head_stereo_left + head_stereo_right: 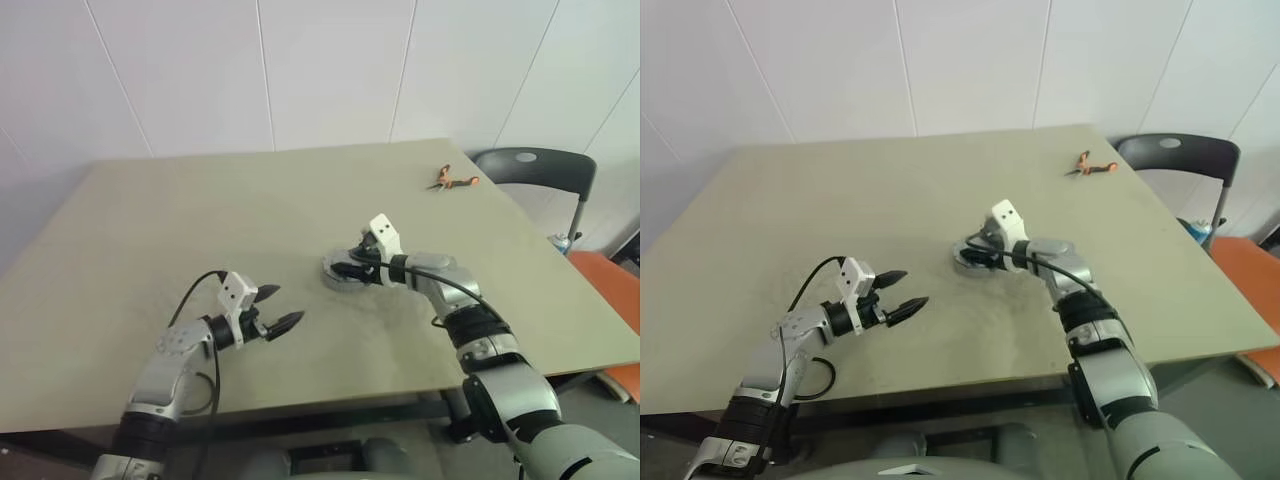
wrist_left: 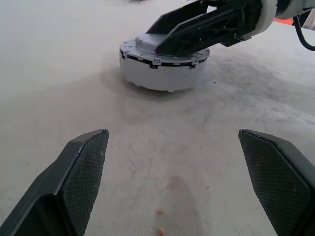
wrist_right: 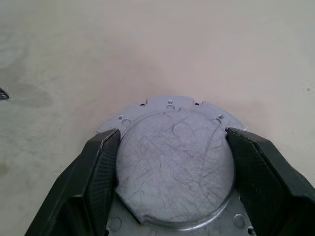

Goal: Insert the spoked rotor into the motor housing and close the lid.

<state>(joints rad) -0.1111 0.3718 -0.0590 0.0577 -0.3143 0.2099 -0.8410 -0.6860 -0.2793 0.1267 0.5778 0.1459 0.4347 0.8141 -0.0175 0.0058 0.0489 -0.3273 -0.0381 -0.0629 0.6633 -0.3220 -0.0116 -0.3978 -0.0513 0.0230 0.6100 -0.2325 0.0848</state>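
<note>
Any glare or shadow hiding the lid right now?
Right wrist view: the lid is evenly lit, scratches plain, no glare. Left wrist view: a soft shadow rings the motor housing on the table, and the right end effector lies across its top.

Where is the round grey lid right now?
The lid sits on the motor housing near the table's middle, between the right tool's fingers, ahead of the open left tool.

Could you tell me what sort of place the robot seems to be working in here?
Probably a plain indoor lab or office test room: a large bare beige table stands against white panelled walls, a dark grey chair sits at its far corner, and small orange-handled pliers lie on top.
</note>
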